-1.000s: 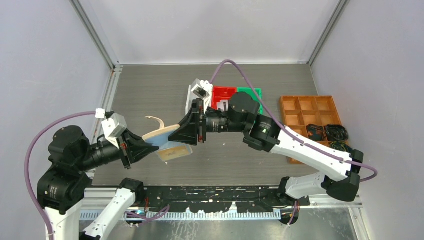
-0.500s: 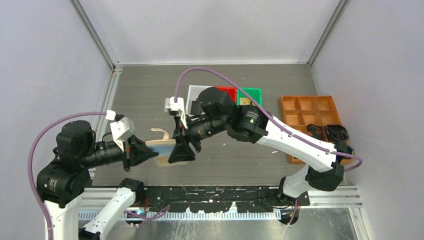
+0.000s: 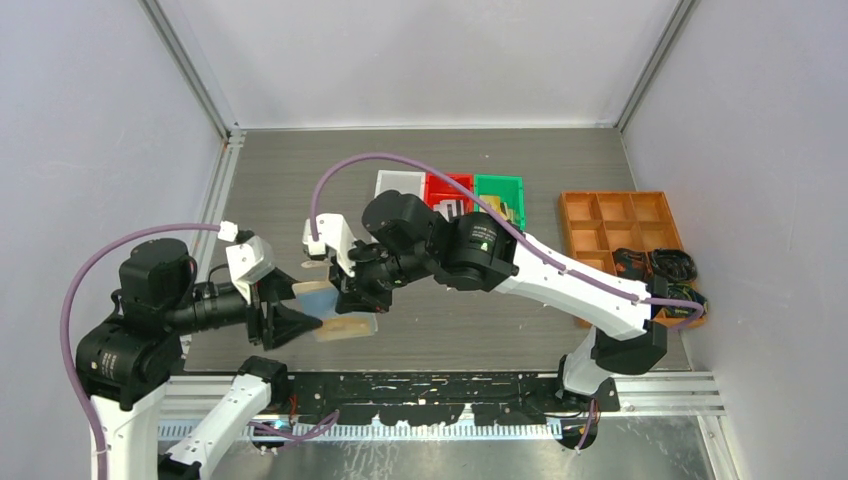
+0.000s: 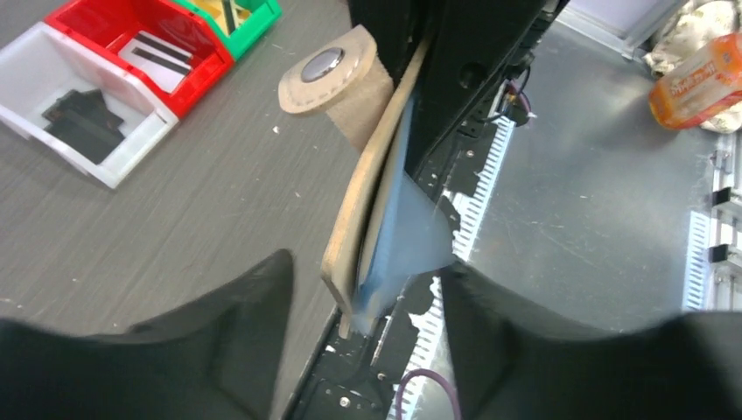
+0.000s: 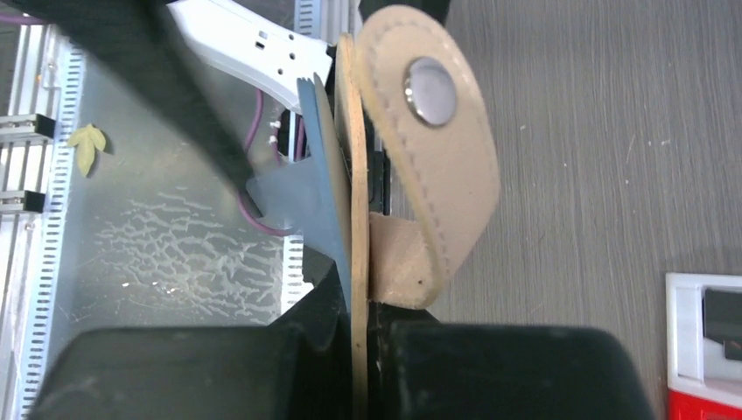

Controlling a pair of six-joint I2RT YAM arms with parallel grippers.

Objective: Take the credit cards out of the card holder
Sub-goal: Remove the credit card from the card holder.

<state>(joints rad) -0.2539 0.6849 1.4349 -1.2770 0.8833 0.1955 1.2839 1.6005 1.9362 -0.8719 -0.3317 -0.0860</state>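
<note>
Card holder is held up over the near part of the tabletop, edge-on, its snap tab loose. Right claw is clamped on its tan wall. Left claw stands apart, straddling the lower edge where a bluish leaf juts out; card or sleeve, I cannot tell. The left claw had best close on that leaf alone, clear of the leather, then draw straight along the slot.
</note>
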